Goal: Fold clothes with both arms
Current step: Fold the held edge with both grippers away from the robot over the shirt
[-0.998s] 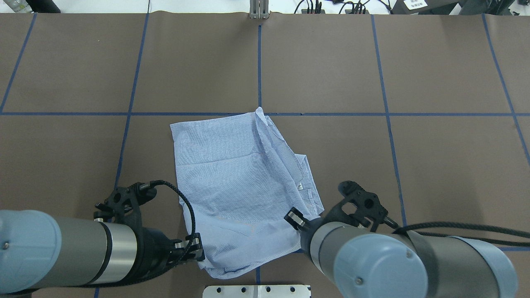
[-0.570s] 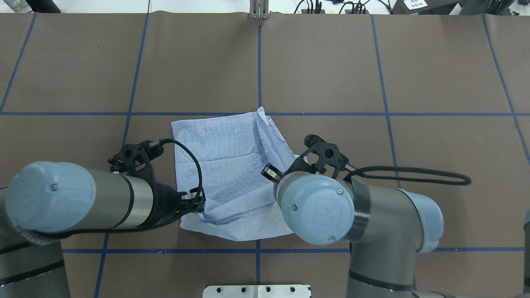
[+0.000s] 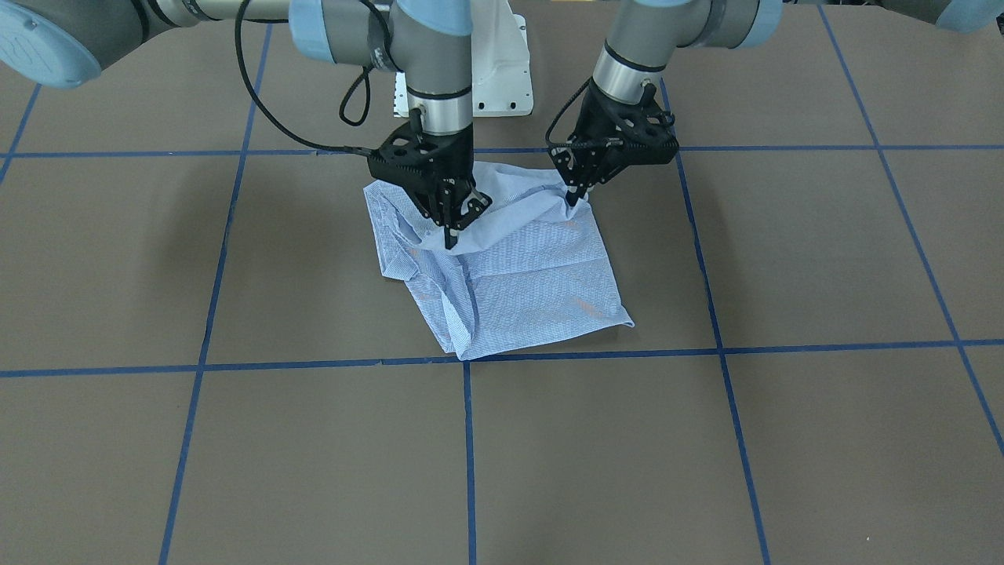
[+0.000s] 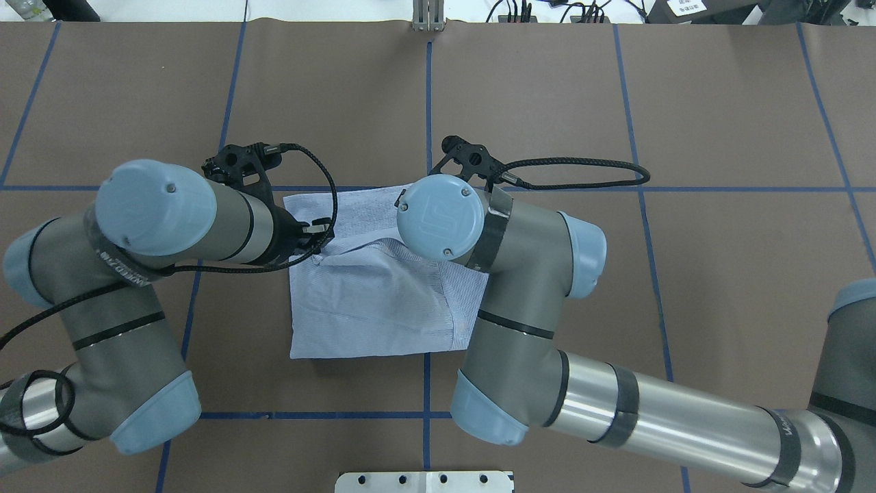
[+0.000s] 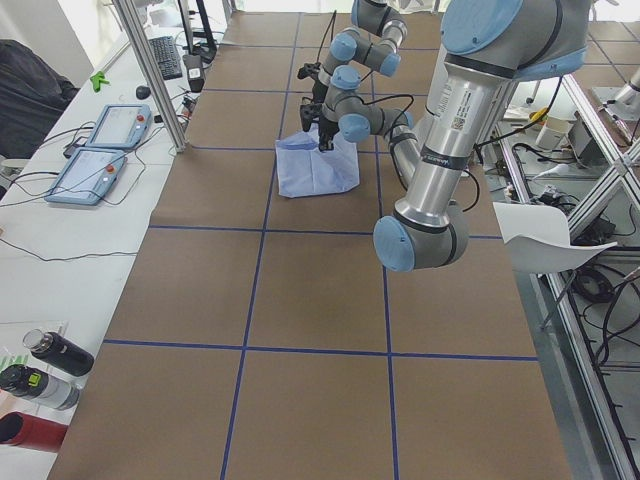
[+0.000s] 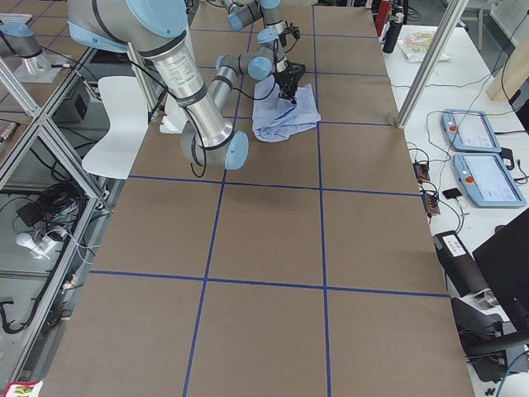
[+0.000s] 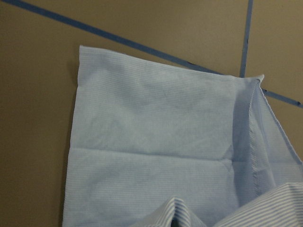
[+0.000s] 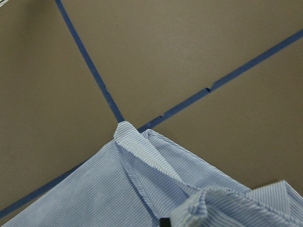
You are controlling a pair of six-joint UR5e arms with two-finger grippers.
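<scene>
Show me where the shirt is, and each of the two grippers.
shirt (image 3: 533, 275), front-facing view, on its flat middle panel.
left gripper (image 3: 577, 198), front-facing view, between its fingertips at the fabric.
right gripper (image 3: 450, 235), front-facing view, between its fingertips at the fabric.

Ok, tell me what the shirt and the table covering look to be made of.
The shirt: thin woven cloth, likely cotton or a blend, matte; its fine stripes, soft creases and drape suggest this. The table covering: looks like brown paper or card, matte and flat with no glare; can't be sure.

A robotics lab: brown tabletop gridded with blue tape lines, two teach pendants on a side bench, aluminium framing.
</scene>
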